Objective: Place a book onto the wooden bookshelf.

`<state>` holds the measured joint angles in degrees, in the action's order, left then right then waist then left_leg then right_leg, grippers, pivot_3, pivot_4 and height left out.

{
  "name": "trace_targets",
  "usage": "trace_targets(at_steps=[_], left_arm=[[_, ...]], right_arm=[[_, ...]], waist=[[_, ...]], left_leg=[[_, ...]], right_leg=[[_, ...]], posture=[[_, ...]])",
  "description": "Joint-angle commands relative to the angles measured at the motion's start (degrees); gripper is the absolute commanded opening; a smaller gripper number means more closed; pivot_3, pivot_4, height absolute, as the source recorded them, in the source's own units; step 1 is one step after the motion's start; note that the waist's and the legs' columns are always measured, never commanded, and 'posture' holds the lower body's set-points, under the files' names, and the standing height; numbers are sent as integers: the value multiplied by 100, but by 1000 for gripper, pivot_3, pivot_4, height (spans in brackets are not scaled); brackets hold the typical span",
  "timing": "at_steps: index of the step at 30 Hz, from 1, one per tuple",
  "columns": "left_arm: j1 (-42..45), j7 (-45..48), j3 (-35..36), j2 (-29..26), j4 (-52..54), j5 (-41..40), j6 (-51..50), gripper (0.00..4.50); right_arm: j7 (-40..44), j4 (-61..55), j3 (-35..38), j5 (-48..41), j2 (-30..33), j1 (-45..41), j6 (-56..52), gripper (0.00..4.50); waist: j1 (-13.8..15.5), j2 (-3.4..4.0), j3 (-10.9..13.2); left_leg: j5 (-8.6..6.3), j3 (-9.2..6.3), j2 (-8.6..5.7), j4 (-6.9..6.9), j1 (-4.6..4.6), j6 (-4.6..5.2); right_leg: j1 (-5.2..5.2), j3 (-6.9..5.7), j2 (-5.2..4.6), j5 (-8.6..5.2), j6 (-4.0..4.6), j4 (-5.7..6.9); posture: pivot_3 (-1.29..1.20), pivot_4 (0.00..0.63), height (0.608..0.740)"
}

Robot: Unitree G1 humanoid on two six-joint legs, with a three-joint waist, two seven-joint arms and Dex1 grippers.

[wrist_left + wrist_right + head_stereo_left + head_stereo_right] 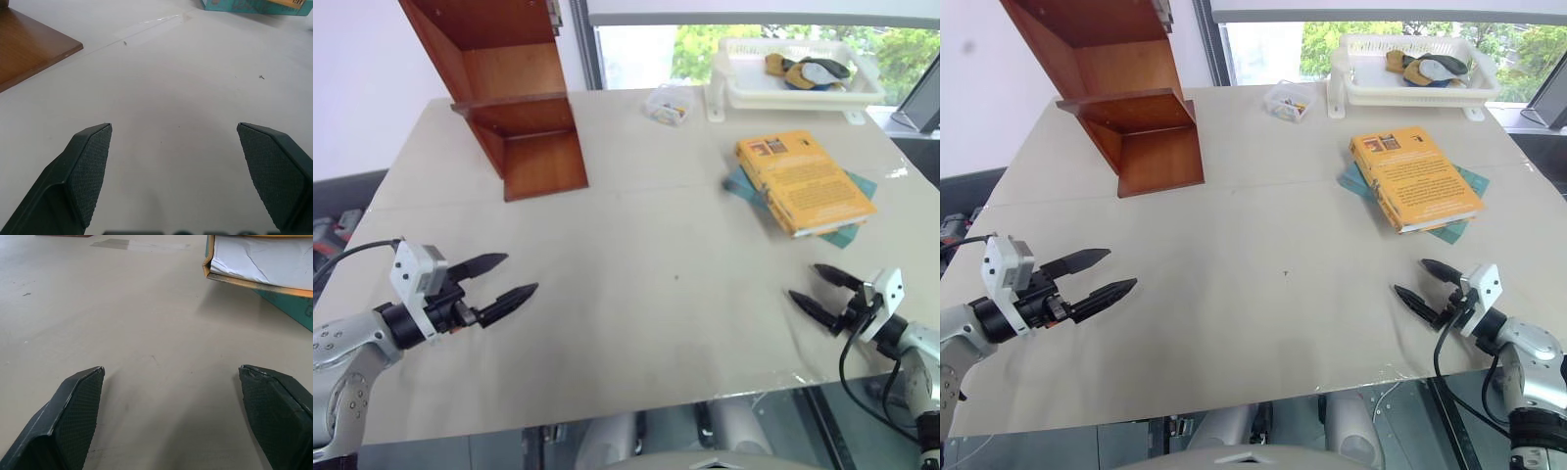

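Left gripper [501, 278] and right gripper [820, 291] hover low over the near desk [646, 294], fingers spread, nothing held. Orange-yellow book [805, 180] lies flat at far right on a thinner teal book [852, 231], well ahead of the right gripper. Wooden bookshelf [509, 93] stands far left; white basket [793, 83] behind the books.

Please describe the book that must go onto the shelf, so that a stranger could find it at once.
On the beige table, look at the right side, in front of the white plastic basket. There the thick orange-yellow hardcover book lies flat on a thinner teal-green book. It is the upper, thicker one, with small dark pictures near one edge.
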<state>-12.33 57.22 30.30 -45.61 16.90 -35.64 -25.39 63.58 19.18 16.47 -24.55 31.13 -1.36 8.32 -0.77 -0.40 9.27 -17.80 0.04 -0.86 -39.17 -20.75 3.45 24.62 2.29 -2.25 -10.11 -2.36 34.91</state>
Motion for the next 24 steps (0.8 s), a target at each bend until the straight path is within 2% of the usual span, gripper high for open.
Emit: trace_targets(at_steps=[1,12,24], left_arm=[[-5,-8,22,-28,106,-23,46,4417],[23,-1,-11,11,17,46,124,4417],[97,48,-20,-53,-67,55,156,4417]], right_arm=[[103,185,24,6,82,-7,136,4500],[388,1009,40,49,129,-204,627,4500],[67,802,115,1,78,-70,604,4500]], waist=[[0,0,0],[5,-42,-26],[20,-46,-30]], left_leg=[[0,0,0,0,0,0],[0,-6,0,0,1,0],[-1,-15,-2,4,-2,-3]], right_leg=[[0,0,0,0,0,0],[-5,-4,-4,1,2,-3],[-6,-12,-13,1,4,-5]], posture=[[0,150,740],[0,150,740],[0,150,740]])
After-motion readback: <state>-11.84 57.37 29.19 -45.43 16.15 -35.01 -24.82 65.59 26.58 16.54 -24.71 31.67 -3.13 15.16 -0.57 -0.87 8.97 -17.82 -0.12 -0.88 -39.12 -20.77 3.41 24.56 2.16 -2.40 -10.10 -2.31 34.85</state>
